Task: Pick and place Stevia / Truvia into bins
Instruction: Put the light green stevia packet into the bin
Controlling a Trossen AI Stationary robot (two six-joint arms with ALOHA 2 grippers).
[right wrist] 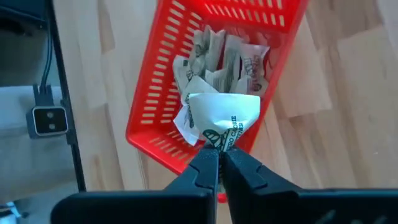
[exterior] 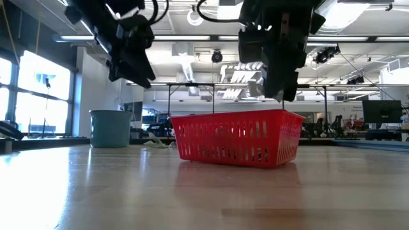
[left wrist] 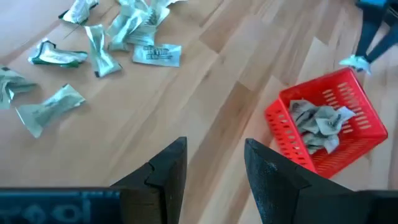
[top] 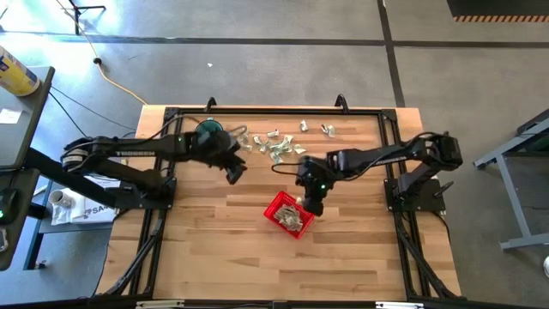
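Note:
Several pale green and white Stevia sachets (top: 274,146) lie loose on the wooden table near its far edge, also in the left wrist view (left wrist: 99,50). The red basket (top: 276,209) stands mid-table with several sachets inside (right wrist: 224,56). My right gripper (top: 313,204) hangs over the basket, shut on one sachet (right wrist: 224,115). My left gripper (top: 233,172) hovers open over bare wood between the loose sachets and the basket, with nothing between its fingers (left wrist: 168,168). My right gripper pinches one sachet by its end (right wrist: 219,140) between its two fingertips. The fingers slant downward toward the basket. The sachet sticks out beyond the fingertips, lifted clear, right above the basket's open top.
A round teal cup (top: 208,133) stands at the far left of the table, near the left arm; it shows in the low view as the teal cup (exterior: 110,128). A black frame (top: 274,110) runs around the tabletop. Bare wood lies toward the near edge.

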